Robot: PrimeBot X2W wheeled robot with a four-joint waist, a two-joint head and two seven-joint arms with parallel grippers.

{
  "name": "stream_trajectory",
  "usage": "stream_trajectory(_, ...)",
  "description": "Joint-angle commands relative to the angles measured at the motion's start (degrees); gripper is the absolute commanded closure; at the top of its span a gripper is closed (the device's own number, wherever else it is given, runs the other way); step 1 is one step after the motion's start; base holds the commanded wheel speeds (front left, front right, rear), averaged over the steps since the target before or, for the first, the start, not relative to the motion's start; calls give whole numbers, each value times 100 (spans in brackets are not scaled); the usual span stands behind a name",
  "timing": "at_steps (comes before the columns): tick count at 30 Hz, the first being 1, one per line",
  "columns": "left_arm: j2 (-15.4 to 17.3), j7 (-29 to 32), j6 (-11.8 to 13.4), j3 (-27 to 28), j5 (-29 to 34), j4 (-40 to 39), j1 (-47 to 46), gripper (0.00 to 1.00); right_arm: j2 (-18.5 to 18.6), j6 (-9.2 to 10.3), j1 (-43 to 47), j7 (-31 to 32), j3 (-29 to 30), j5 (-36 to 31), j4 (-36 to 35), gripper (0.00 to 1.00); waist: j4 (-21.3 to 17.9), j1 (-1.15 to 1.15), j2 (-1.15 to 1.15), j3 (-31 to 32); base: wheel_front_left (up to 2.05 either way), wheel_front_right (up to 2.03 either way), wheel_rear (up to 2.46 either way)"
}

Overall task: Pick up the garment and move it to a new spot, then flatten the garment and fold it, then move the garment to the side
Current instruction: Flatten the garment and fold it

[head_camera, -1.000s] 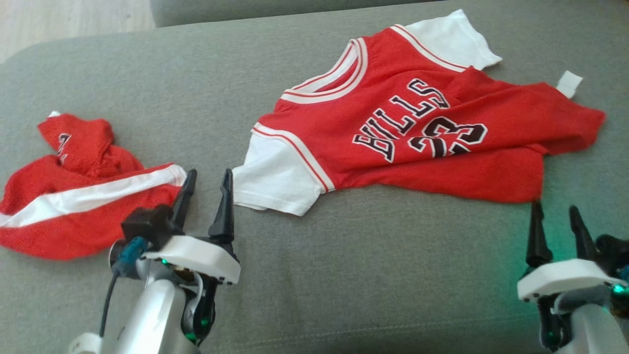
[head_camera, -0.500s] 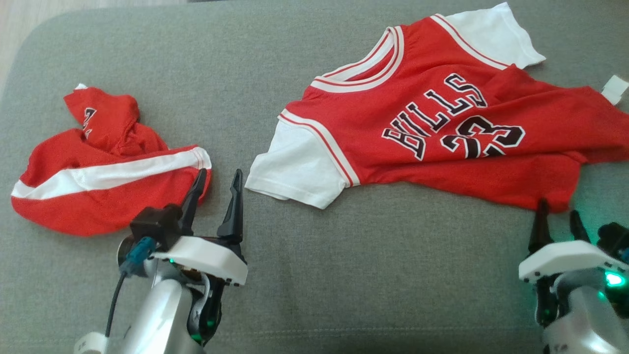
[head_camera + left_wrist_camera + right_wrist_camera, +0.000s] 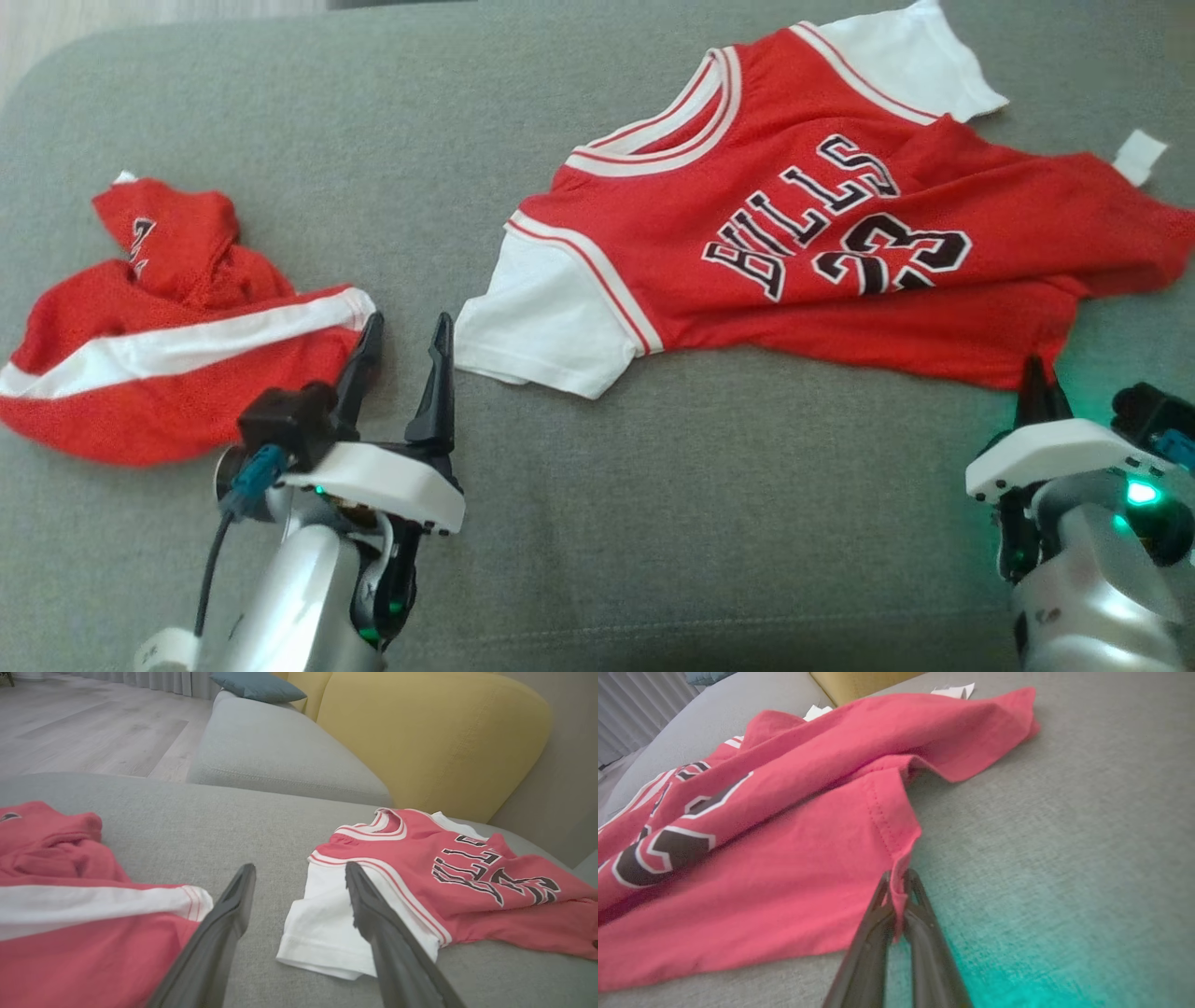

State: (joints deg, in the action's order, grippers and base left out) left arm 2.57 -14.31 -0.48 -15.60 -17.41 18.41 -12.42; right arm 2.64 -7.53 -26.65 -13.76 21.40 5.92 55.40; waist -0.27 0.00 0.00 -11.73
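The garment (image 3: 803,252) is a red jersey with white sleeves and black lettering, spread on the grey sofa seat (image 3: 653,523). My right gripper (image 3: 1038,373) is shut on its near bottom corner; in the right wrist view the red hem (image 3: 899,858) is pinched between the fingers (image 3: 878,919). My left gripper (image 3: 403,331) stands open just short of the white sleeve (image 3: 541,327). In the left wrist view that sleeve (image 3: 322,924) lies beside the right-hand finger (image 3: 373,914), with nothing between the fingers.
Crumpled red shorts with a white stripe (image 3: 159,355) lie at the left, touching distance from the left gripper. A second grey cushion (image 3: 275,751), a yellow backrest (image 3: 434,732) and a blue pillow (image 3: 257,686) stand beyond. Wooden floor (image 3: 84,728) lies past the seat edge.
My right gripper has closed on the jersey's bottom corner. The head camera has shifted a little. The left gripper stays open in the same place.
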Motion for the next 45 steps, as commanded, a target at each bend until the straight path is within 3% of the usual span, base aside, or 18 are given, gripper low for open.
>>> stream_trajectory(1,32,-69,15,241,-54,-197,-182,0,24,4,-56,-78,-113,-58,-122,100,-94,0,0,96,0,0,0)
stream_trajectory(9,32,-69,43,292,-135,-244,22,0,24,4,347,-9,39,-222,-879,100,-433,0,0,449,0,0,0)
stream_trajectory(16,32,-69,100,196,-249,-314,112,0,24,4,1027,814,379,-177,-1917,100,-550,0,0,592,0,0,0)
stream_trajectory(21,31,-69,125,126,-289,-327,107,0,24,4,1364,1325,525,-79,-2215,100,-545,0,0,599,0,0,0)
stream_trajectory(22,31,-69,127,103,-296,-328,105,0,24,4,1413,1351,549,-129,-2286,33,-536,0,0,595,0,0,0)
stream_trajectory(23,31,-69,125,75,-301,-325,102,0,24,4,1429,1328,560,-118,-2357,0,-524,0,0,592,0,0,0)
stream_trajectory(27,31,-69,118,2,-303,-310,93,0,24,4,1429,945,155,25,-2742,0,-482,0,0,593,0,0,0)
stream_trajectory(30,31,-69,107,-10,-282,-298,94,0,24,4,1533,425,-668,207,-3351,0,-453,0,0,599,0,0,0)
stream_trajectory(35,31,-69,70,-70,-336,-314,97,0,24,4,1866,117,-1432,139,-4000,0,-387,0,0,594,0,0,0)
stream_trajectory(45,31,-28,-269,-719,-395,321,-60,0,24,4,2052,38,-1523,90,-4313,0,-372,0,0,508,0,0,0)
